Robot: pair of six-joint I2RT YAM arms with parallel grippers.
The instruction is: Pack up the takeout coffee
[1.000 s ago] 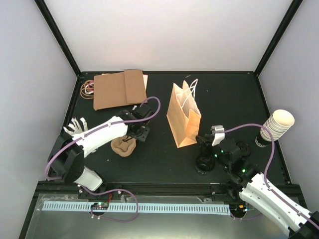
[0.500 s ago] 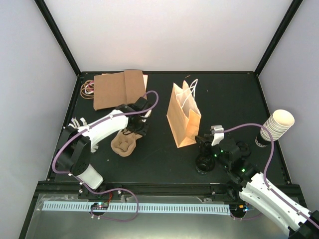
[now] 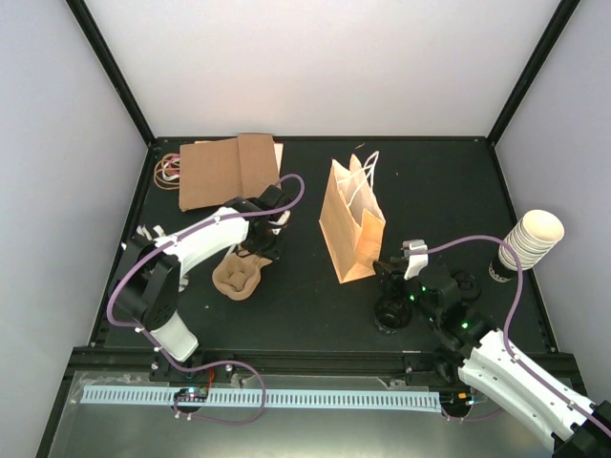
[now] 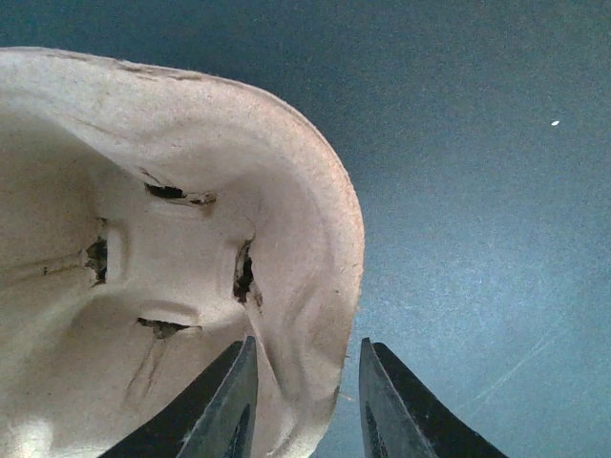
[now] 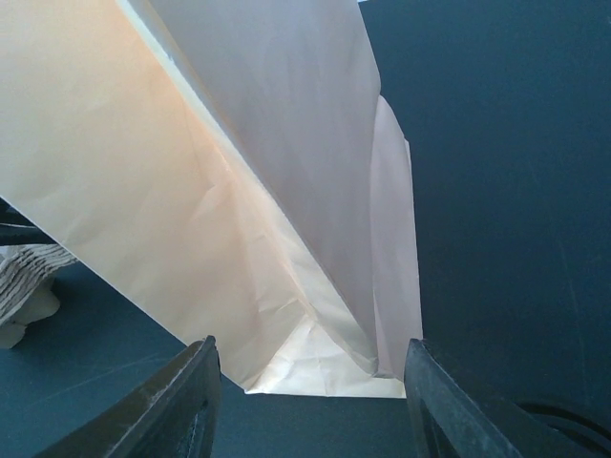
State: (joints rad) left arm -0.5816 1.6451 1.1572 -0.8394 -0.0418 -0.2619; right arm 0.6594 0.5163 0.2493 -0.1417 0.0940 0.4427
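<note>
Left claw (image 4: 305, 348) straddles the rim of the pulp cup tray (image 4: 191, 239), left of the paper bag (image 3: 351, 224). Its jaws stand narrow, but I cannot tell whether they pinch the rim. Right claw (image 5: 310, 353) gapes wide and empty, facing the bag's base. One takeout coffee (image 3: 390, 315) stands on the tabletop (image 3: 305, 315), just nearer than the bag's right corner. It likely handles light but squashy, with a slick lid liable to pop. Grip the cup wall below the lid, gently, kept upright.

Bright, even overhead light (soft shadows only); wrist close-ups sharp.
</note>
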